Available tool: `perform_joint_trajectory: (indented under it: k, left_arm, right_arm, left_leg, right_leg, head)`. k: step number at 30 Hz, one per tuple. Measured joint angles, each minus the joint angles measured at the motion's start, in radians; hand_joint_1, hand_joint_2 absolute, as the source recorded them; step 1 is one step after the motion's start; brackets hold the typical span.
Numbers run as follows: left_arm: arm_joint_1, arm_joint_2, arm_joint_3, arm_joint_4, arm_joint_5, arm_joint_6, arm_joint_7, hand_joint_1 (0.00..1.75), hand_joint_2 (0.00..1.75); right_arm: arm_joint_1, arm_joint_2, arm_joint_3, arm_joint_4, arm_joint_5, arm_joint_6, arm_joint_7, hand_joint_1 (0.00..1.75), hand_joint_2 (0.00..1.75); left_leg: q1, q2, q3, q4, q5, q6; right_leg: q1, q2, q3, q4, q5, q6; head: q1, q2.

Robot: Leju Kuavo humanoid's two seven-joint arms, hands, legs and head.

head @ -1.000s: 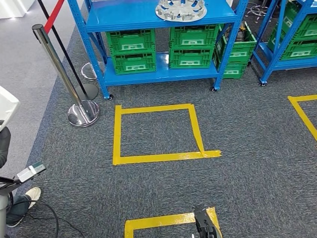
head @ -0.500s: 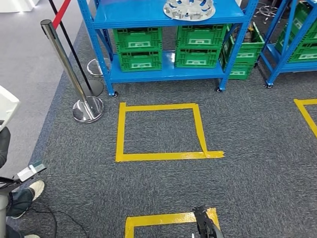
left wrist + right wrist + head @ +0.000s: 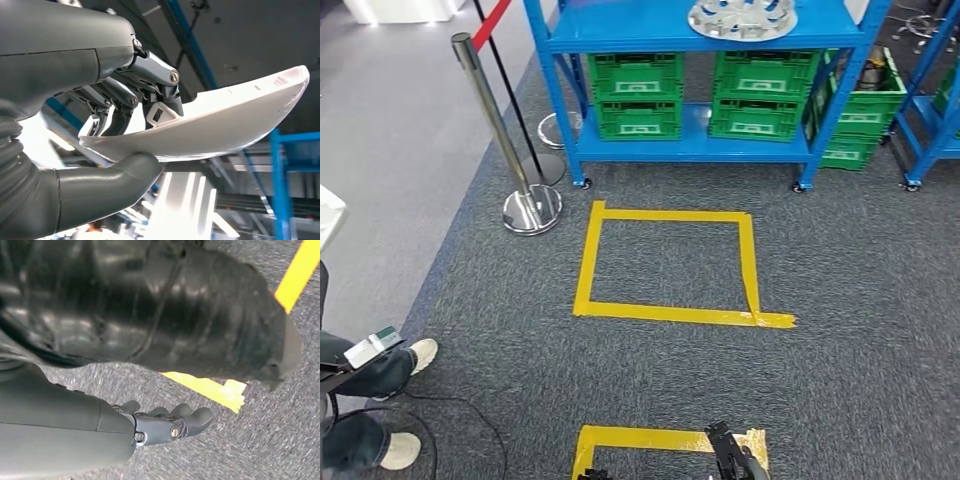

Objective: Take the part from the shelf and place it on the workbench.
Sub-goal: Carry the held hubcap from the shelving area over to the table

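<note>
In the left wrist view my left hand [image 3: 124, 112] grips a curved white part [image 3: 226, 120], thumb [image 3: 109, 182] under it and fingers [image 3: 158, 75] over its edge. A corner of that white part [image 3: 327, 215] pokes in at the left edge of the head view. My right hand [image 3: 168, 422] hangs over the carpet with its fingers stretched out and nothing in them. A round silver part [image 3: 741, 17] lies on the top board of the blue shelf [image 3: 697, 145] ahead.
Green crates [image 3: 637, 95] fill the shelf's lower level. A steel stanchion [image 3: 527, 205] with a red belt stands left of the shelf. Yellow tape squares [image 3: 675, 312] mark the grey carpet. A seated person's shoes [image 3: 422, 352] and a phone [image 3: 369, 348] are at the left.
The whole picture has shifted to the right: the camera has turned left. The shelf, stanchion and tape squares keep their places on the floor.
</note>
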Motion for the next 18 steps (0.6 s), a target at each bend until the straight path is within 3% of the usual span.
perform_joint_trajectory:
  k: [2, 4, 5, 6, 8, 10, 12, 14, 15, 16, 18]
  left_arm:
    - [0.002, 0.003, 0.008, 0.000, 0.000, 0.000, 0.000, 1.75, 1.75]
    - [0.002, 0.009, 0.013, 0.000, 0.000, 0.000, 0.002, 1.75, 1.75]
    - [0.003, 0.012, 0.015, -0.001, -0.001, 0.000, 0.004, 1.75, 1.75]
    - [0.006, 0.015, 0.017, -0.001, -0.001, 0.000, 0.006, 1.75, 1.75]
    - [0.015, 0.019, 0.022, -0.001, -0.001, 0.000, 0.009, 1.75, 1.75]
    - [0.019, 0.023, 0.028, -0.002, 0.000, 0.000, 0.009, 1.75, 1.75]
    - [0.019, 0.023, 0.031, -0.003, 0.001, 0.000, 0.009, 1.75, 1.75]
    - [0.022, 0.021, 0.032, -0.003, 0.000, 0.000, 0.009, 1.75, 1.75]
    - [0.024, 0.021, 0.032, -0.003, 0.001, 0.000, 0.009, 1.75, 1.75]
    - [0.025, 0.021, 0.032, -0.003, 0.001, 0.000, 0.007, 1.75, 1.75]
    - [0.025, 0.019, 0.032, -0.003, 0.004, 0.000, -0.001, 1.75, 1.75]
  right_arm:
    - [0.004, 0.000, 0.003, -0.001, 0.005, -0.004, 0.004, 0.00, 0.00]
    - [0.006, -0.001, 0.007, -0.003, 0.008, -0.009, 0.008, 0.00, 0.00]
    - [0.007, -0.001, 0.010, -0.004, 0.010, -0.012, 0.010, 0.00, 0.00]
    - [0.010, -0.002, 0.012, -0.005, 0.010, -0.016, 0.012, 0.00, 0.00]
    - [0.017, -0.004, 0.017, -0.008, 0.010, -0.028, 0.016, 0.00, 0.00]
    - [0.025, -0.007, 0.019, -0.012, 0.008, -0.044, 0.017, 0.00, 0.00]
    - [0.035, -0.012, 0.020, -0.013, 0.007, -0.053, 0.017, 0.00, 0.00]
    - [0.048, -0.017, 0.021, -0.014, 0.006, -0.054, 0.018, 0.00, 0.00]
    - [0.053, -0.019, 0.021, -0.014, 0.005, -0.056, 0.018, 0.00, 0.00]
    - [0.056, -0.021, 0.021, -0.014, 0.001, -0.062, 0.019, 0.00, 0.00]
    - [0.061, -0.024, 0.020, -0.018, -0.008, -0.079, 0.023, 0.00, 0.00]
  left_leg:
    - [-0.014, 0.021, 0.069, -0.112, 0.052, 0.022]
    - [-0.035, 0.078, 0.137, -0.235, 0.085, 0.048]
    - [-0.044, 0.097, 0.151, -0.266, 0.088, 0.055]
    - [-0.049, 0.102, 0.153, -0.275, 0.084, 0.057]
    - [-0.046, 0.076, 0.154, -0.288, 0.089, 0.055]
    - [-0.037, 0.050, 0.158, -0.299, 0.096, 0.057]
    - [-0.032, 0.023, 0.156, -0.302, 0.101, 0.060]
    - [-0.031, -0.005, 0.154, -0.301, 0.102, 0.062]
    - [-0.031, -0.020, 0.154, -0.300, 0.102, 0.061]
    - [-0.031, -0.034, 0.154, -0.299, 0.102, 0.060]
    - [-0.031, -0.061, 0.152, -0.291, 0.100, 0.055]
  right_leg:
    - [0.008, -0.024, 0.002, 0.000, -0.002, -0.003]
    - [0.016, -0.045, 0.004, 0.000, -0.006, -0.003]
    - [0.018, -0.057, 0.004, 0.000, -0.007, -0.001]
    - [0.020, -0.069, 0.004, 0.000, -0.009, 0.002]
    - [0.020, -0.086, 0.007, 0.001, -0.015, 0.010]
    - [0.017, -0.040, -0.010, 0.043, -0.047, 0.021]
    - [0.012, 0.027, -0.068, 0.162, -0.107, 0.028]
    - [0.009, 0.048, -0.125, 0.269, -0.138, 0.033]
    - [0.008, 0.049, -0.132, 0.275, -0.125, 0.034]
    - [0.007, 0.052, -0.120, 0.242, -0.093, 0.035]
    - [0.002, 0.087, -0.065, 0.113, -0.020, 0.035]
  head:
    - [0.000, 0.000]
    - [0.000, 0.000]
    - [0.000, 0.000]
    - [-0.001, 0.000]
    - [-0.002, 0.000]
    - [0.001, 0.000]
    - [0.004, 0.000]
    - [0.005, 0.000]
    - [0.005, 0.000]
    - [0.005, 0.000]
    - [0.005, 0.000]
